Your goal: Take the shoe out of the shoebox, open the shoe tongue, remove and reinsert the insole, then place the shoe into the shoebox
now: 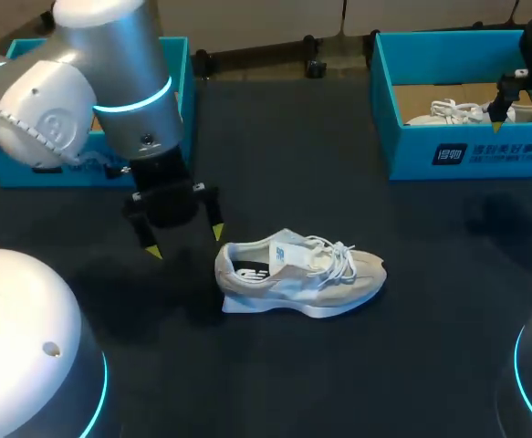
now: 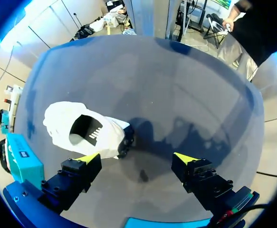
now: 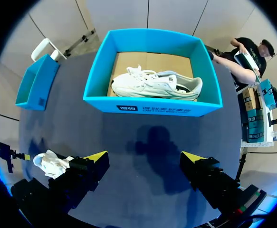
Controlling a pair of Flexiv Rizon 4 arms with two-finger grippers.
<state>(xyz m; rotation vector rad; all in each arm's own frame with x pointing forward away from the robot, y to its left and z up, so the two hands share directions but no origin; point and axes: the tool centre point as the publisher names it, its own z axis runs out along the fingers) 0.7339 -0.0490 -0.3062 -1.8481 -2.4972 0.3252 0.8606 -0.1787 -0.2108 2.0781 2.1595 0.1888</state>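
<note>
Head overhead, wrists downward; head and left sharing shoe [image 1: 297, 274].

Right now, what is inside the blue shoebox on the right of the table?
One white shoe lies on the brown cardboard bottom of the shoebox. I see nothing else inside; whatever is under the shoe is covered.

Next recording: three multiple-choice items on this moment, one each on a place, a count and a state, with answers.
1. The shoe nearest the left tool lies: A in a box; B on the table; C across a box rim.
2. Blue boxes on the table: A one; B two; C three.
3. The left tool is: A open; B shut on the shoe; C shut on a lace.
Answers: B, it rests on the dark table; B, left box and right box; A, yellow tips apart, gripping nothing.
</note>
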